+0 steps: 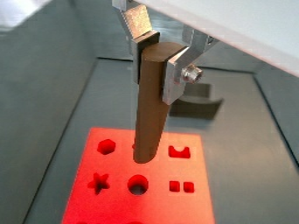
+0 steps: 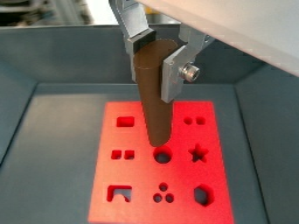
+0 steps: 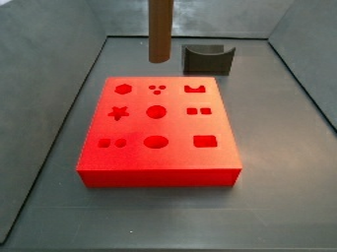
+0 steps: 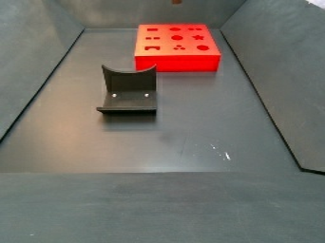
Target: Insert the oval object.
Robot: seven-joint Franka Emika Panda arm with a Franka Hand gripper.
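My gripper [image 1: 160, 66] is shut on the top of the oval object [image 1: 146, 122], a long smooth brown peg that hangs upright between the silver fingers; both also show in a wrist view [image 2: 158, 61] [image 2: 156, 109]. The peg is held above the red block [image 1: 187, 206] [image 2: 140, 173], and its lower end is clear of the block's top face. In a side view only the peg [image 3: 160, 30] shows, high over the far edge of the red block [image 3: 171, 126]; the gripper is out of frame there. The block also shows in a side view [image 4: 178, 59].
A small dark grey U-shaped holder [image 3: 204, 59] [image 4: 127, 90] [image 1: 198, 105] stands on the grey floor beside the red block. Sloping grey walls [image 3: 53, 118] enclose the floor on all sides.
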